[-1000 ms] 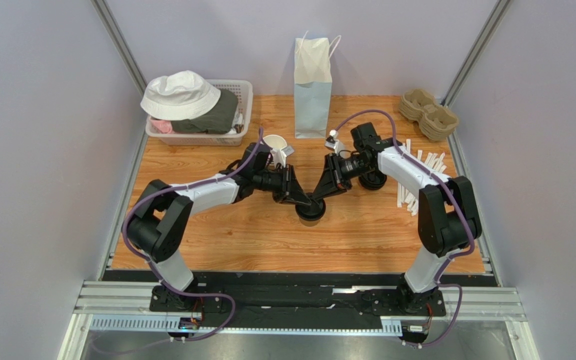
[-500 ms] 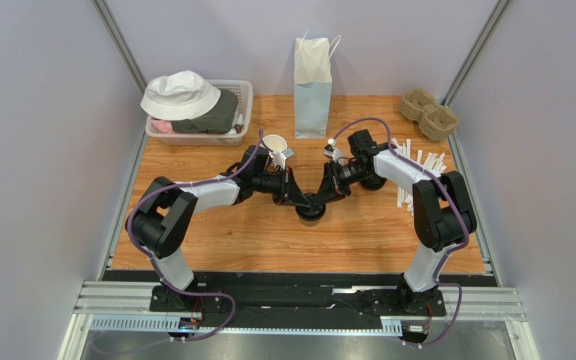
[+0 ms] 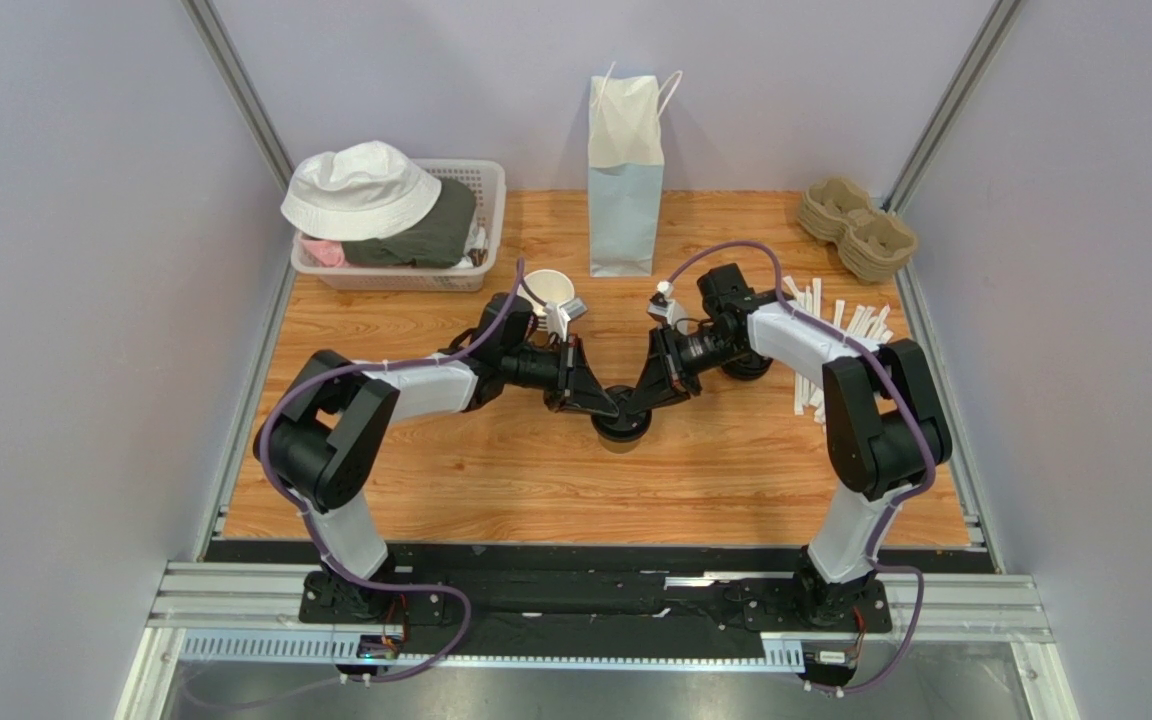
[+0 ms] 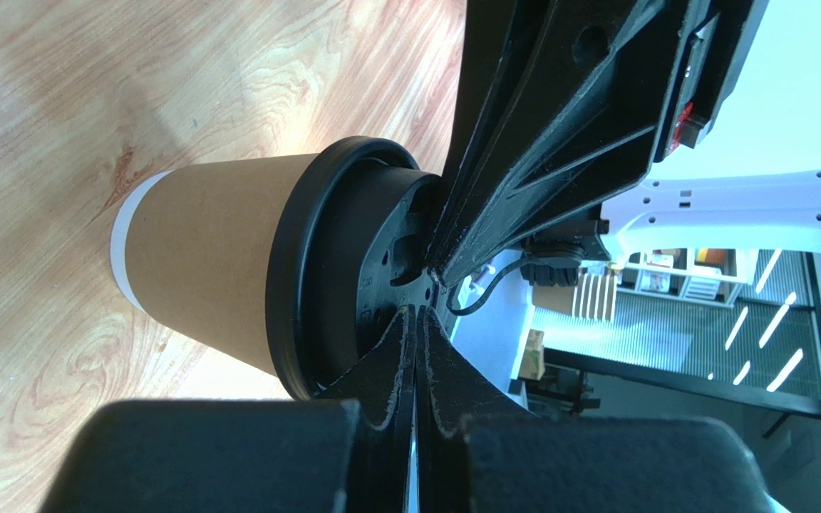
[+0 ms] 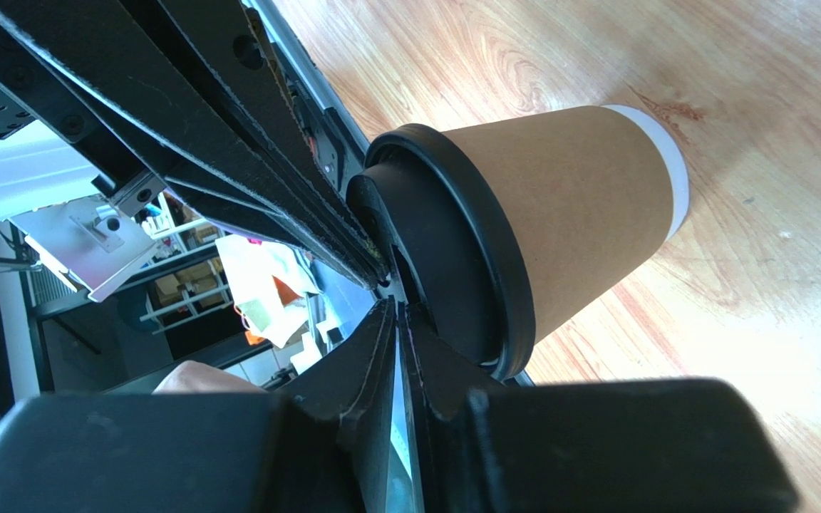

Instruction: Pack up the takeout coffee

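Left gripper (image 4: 417, 310): pressed together, tips at the takeout coffee (image 4: 201, 267) lid (image 4: 313, 289)
Right gripper (image 5: 393, 305): pressed together, same lid
Risk: uneven push topples it onto the surface (image 4: 61, 86)

One high view, two close ones
The fixed camera looks down from above the table's (image 3: 432, 495) near edge toward its far edge. Both wrist cameras sit low and very close, on opposite sides of the takeout coffee (image 3: 623, 426), which all three views share.
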Robot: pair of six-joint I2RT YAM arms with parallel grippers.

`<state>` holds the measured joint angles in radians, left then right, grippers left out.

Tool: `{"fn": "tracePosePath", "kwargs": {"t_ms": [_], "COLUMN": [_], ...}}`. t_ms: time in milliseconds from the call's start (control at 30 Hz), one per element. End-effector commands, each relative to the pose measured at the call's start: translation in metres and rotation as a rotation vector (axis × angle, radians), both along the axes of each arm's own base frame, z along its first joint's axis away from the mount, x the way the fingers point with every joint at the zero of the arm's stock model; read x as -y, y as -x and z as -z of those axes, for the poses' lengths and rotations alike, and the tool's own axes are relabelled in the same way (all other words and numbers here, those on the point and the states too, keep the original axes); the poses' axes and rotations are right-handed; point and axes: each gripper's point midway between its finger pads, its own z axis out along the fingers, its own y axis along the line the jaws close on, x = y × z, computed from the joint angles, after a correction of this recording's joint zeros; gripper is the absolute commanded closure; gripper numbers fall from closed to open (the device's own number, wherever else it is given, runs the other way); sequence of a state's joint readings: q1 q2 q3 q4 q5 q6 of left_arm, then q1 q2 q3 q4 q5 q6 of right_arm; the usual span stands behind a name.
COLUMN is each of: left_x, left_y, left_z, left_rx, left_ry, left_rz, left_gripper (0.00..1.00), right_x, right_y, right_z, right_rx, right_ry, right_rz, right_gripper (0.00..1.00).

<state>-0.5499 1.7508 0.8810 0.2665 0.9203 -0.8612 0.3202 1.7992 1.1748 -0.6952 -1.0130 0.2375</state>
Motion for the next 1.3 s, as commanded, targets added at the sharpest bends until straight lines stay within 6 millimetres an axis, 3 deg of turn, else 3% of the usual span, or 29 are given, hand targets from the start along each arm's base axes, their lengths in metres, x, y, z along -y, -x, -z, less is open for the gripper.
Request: {"fn": "tracePosePath", "kwargs": {"t_ms": [0, 333, 500, 667, 967, 1267], "left_x": [-0.02, 0.001, -0.011, -0.023, -0.023, -0.029], "left_y": [0.007, -0.006, 0.009, 0.021, 0.013, 0.001], "left_z": [0.06, -0.044, -0.067, -0.043, -0.006, 0.018], "left_rx": [-0.042, 0.179, 0.205, 0.161, 0.093, 0.057], "left_ry": [-0.17, 0.008, 0.013, -0.042, -0.106, -0.149], "left_rz": [-0.039, 0.006, -0.005, -0.012, -0.03, -0.06], "left_gripper": [1.0, 0.99, 0.98, 0.99, 1.0, 1.0], "right_x": [0.019, -0.013, -0.016, -0.017, -0.014, -0.008], "right_y": [-0.004, 0.0, 0.001, -0.001, -0.014, -0.01], "right_z": [0.045, -0.033, -0.052, -0.039, -0.003, 0.017], "right_rx": [0.03, 0.143, 0.165, 0.152, 0.146, 0.112], "right_ry": [0.165, -0.021, -0.043, -0.022, 0.058, 0.106], "right_rz": [0.025, -0.027, -0.019, -0.01, -0.008, -0.007], "right_gripper": [0.84, 0.76, 0.76, 0.76, 0.77, 0.78]}}
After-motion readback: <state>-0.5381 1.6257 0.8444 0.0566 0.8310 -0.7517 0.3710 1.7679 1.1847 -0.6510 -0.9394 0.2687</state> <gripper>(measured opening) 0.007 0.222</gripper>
